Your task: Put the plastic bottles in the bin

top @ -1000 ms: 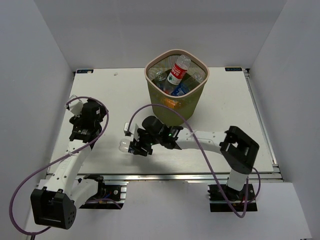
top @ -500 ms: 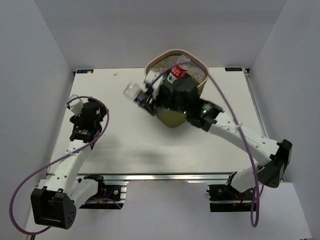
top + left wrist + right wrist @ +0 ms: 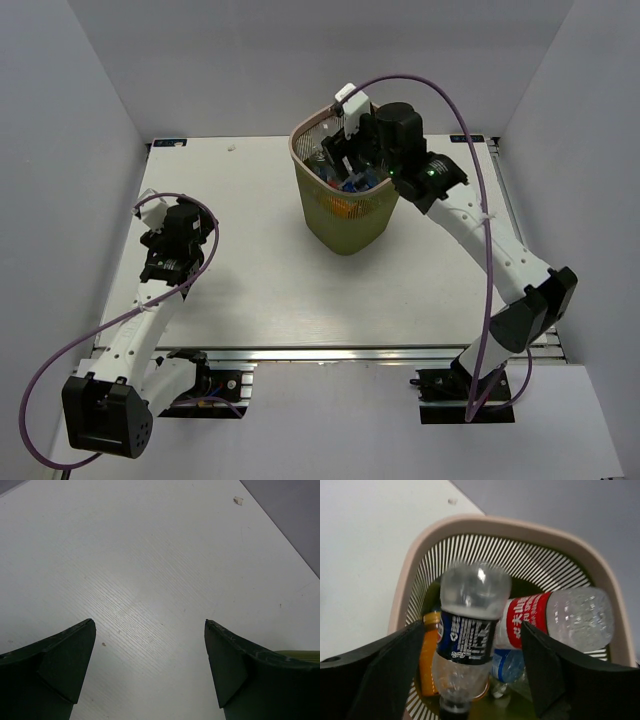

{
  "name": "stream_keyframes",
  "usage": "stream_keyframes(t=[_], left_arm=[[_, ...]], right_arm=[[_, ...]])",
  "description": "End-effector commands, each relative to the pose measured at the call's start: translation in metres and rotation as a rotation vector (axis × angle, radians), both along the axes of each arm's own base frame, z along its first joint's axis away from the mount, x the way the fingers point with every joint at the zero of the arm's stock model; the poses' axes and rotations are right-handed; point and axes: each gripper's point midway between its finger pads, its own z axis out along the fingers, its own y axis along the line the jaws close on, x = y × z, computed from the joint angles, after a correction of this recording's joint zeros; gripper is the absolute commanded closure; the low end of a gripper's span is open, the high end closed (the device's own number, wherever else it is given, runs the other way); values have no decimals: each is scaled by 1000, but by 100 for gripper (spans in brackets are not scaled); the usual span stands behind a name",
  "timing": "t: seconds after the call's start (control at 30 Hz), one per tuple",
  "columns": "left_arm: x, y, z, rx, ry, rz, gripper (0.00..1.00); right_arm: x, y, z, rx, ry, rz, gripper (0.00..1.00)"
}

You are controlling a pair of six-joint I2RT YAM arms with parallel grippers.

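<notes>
Right gripper point(image 3: 471, 625): fingers point(image 3: 390, 670) spread apart, not clamped on anything. A clear bottle with a dark blue label point(image 3: 469, 635) sits between them, cap end down and base up, with a gap showing on each side of it. It is touching neither finger, as far as the wrist view shows. The bottle is directly over the mouth of the bin point(image 3: 520, 527), inside the outline of the pale pink rim.

Below it in the bin lie a red-labelled bottle point(image 3: 555, 617) on its side against the right wall, an orange bottle point(image 3: 428, 655) by the left wall, and a blue-labelled one point(image 3: 506, 664) lower down in the pile. In the top view the right arm reaches out over the bin, which stands upright at the far middle of the white table point(image 3: 260, 290). The olive mesh sides are visible.

Left gripper point(image 3: 149, 622): fingers wide apart, nothing between them, only bare tabletop under them. In the top view that arm sits at the left side of the table, well apart from the bin. No bottles are visible on the table surface — all those seen are in or over the bin.
</notes>
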Motion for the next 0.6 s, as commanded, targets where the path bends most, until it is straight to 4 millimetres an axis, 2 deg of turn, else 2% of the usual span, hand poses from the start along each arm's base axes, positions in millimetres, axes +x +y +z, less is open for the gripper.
stream_keyframes(t=[0.0, 0.07, 0.23, 0.3, 0.33, 0.4, 0.43, 0.47, 0.5, 0.53, 0.57], left_arm=[[-1, 3, -1, 15, 0, 8, 2], [-1, 4, -2, 17, 1, 11, 2], [-2, 5, -1, 20, -2, 14, 2], [-2, 5, 0, 22, -4, 11, 2], [-2, 4, -1, 22, -1, 8, 2], [-2, 4, -2, 24, 4, 7, 2], [-1, 4, -1, 25, 3, 7, 2], [-1, 4, -2, 28, 4, 5, 2], [-2, 4, -2, 29, 1, 3, 2], [-1, 4, -1, 27, -4, 0, 2], [-1, 3, -1, 29, -9, -10, 2]], right_arm=[[0, -8, 22, 10, -38, -21, 18], [0, -10, 26, 22, -44, -32, 11], [-5, -20, 42, 72, -59, -58, 11], [-4, -34, 49, 112, -61, -111, 11], [2, -49, 55, 139, -69, -158, 11], [0, -69, 65, 216, -51, -210, 11], [7, -91, 71, 251, -61, -262, 11], [-1, -109, 85, 294, -88, -292, 11], [1, -121, 72, 319, -56, -330, 11], [6, -150, 73, 347, -62, -403, 11], [-4, -168, 83, 392, -87, -432, 11]])
